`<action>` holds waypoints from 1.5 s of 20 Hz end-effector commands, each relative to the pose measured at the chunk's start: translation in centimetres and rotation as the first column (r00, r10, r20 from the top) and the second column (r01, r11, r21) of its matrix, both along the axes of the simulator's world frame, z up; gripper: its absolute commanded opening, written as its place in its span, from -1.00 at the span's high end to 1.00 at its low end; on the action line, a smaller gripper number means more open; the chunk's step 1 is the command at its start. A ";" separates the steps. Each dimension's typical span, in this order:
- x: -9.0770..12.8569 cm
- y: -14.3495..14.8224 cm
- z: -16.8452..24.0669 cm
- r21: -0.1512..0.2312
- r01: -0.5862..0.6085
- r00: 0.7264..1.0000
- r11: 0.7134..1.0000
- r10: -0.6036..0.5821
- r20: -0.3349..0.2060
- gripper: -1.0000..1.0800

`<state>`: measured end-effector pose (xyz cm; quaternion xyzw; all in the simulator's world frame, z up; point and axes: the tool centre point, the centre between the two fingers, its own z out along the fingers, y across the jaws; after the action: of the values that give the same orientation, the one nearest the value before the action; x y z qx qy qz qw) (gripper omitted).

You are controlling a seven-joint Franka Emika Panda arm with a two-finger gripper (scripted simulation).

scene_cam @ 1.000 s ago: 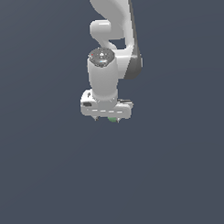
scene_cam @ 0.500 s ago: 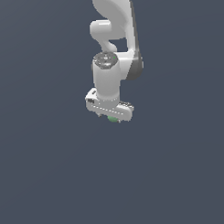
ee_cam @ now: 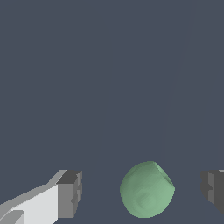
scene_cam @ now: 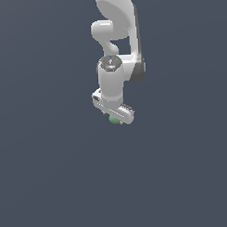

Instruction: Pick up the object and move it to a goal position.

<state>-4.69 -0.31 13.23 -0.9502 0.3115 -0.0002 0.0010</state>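
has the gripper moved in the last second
Yes, slightly: against the frame edges of the exterior view, the gripper shifted toward that view's right and a little down.

Plain slate-grey backdrop [scene_cam: 48,173], flat and even, no seams or edges; soft uniform light, no distinct shadows

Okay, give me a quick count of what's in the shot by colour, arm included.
Green: 1, the ball-like object, between the fingers.
White: 1, the robot arm with its gripper, open, pads clear of the object.
Total: 2.
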 end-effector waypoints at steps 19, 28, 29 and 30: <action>-5.2 1.2 -3.4 0.000 0.512 0.859 0.859 -0.512 -0.002 -0.92; -6.7 1.4 -4.1 -0.001 0.629 0.778 0.778 -0.629 -0.001 -0.92; -6.8 1.4 -4.2 -0.001 0.636 0.772 0.772 -0.636 -0.001 -0.92; -6.9 1.4 -4.2 -0.002 0.641 0.767 0.767 -0.641 -0.001 -0.92</action>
<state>-11.43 1.12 9.06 -0.7917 0.6110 0.0003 0.0001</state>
